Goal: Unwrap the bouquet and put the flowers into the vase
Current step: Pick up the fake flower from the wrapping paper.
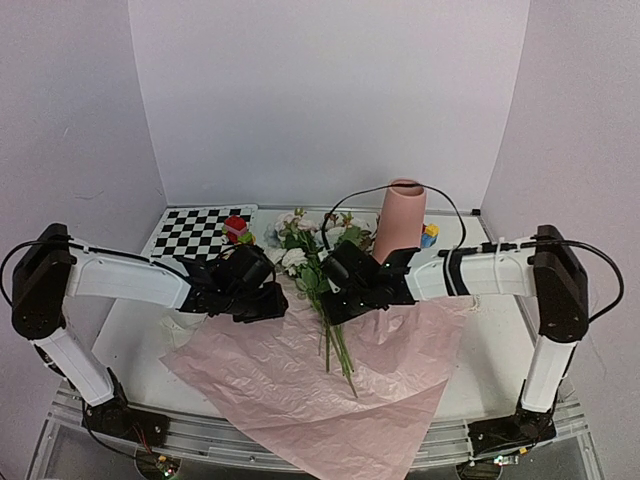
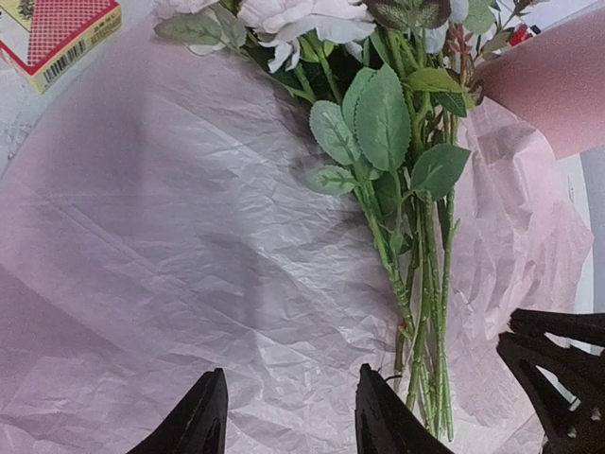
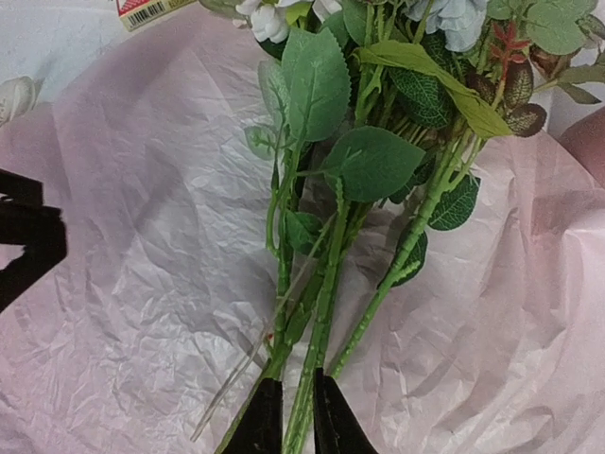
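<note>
pinching the flowers [image 3: 371, 163], right hand [image 3: 295, 416] low

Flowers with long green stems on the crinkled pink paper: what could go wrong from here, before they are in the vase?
The right gripper has only some of the long green stems between its fingers, so other stems may stay on the crinkled pink paper sheet when it lifts. The broad green leaves fan out and might catch on the mouth of the tall pink cylindrical vase.
</note>
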